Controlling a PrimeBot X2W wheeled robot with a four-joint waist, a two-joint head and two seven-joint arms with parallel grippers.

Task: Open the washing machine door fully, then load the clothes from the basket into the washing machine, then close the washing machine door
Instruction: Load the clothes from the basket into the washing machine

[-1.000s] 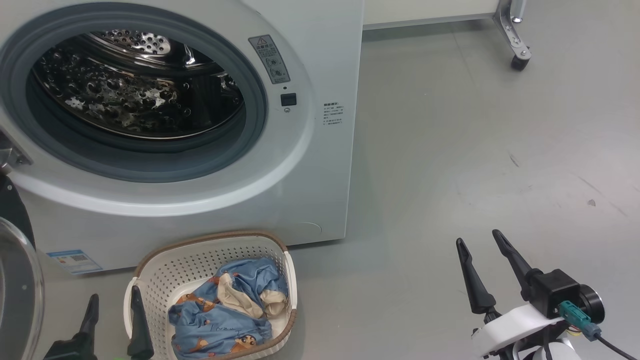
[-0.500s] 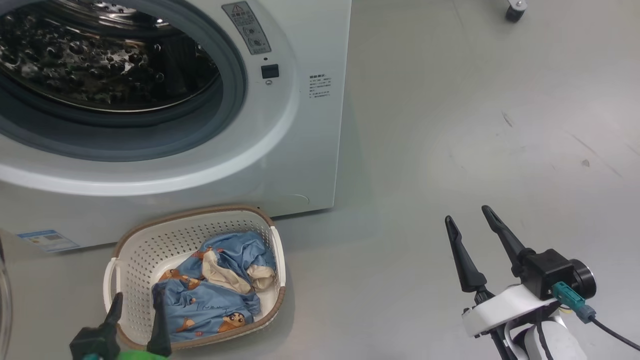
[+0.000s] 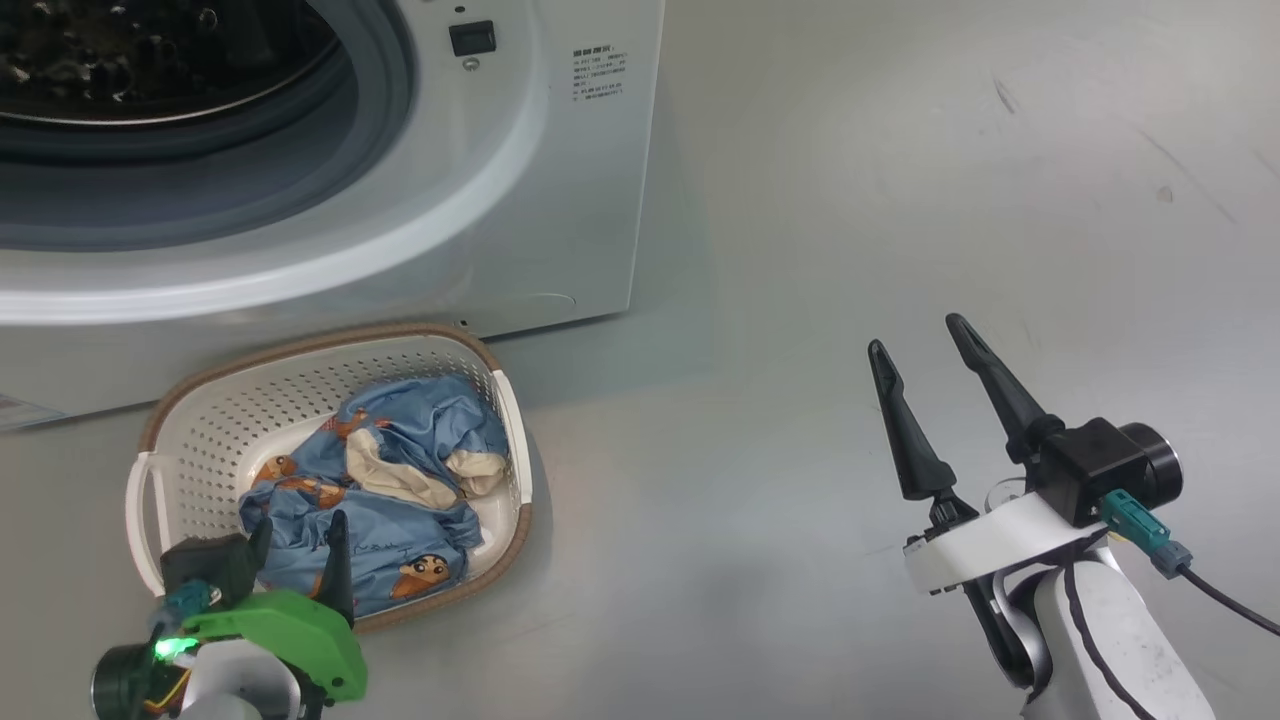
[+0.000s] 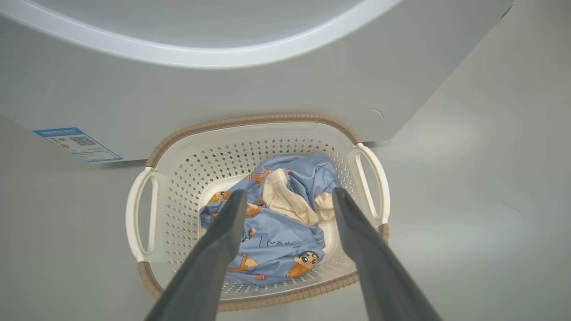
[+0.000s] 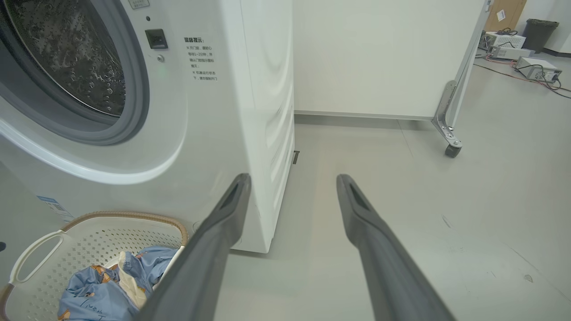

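Head view: left claw wide over clothes in basket (right claw wide), washing machine behind

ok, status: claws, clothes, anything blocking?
Left claw open, poised over the clothes in the basket, nothing gripped. Right claw open, empty, off aside. Nothing between basket and washing machine.

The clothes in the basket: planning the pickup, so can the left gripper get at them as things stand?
Probably yes: the left gripper hangs open over the clothes, which lie uncovered in the open-topped basket, with nothing between it and the fabric.
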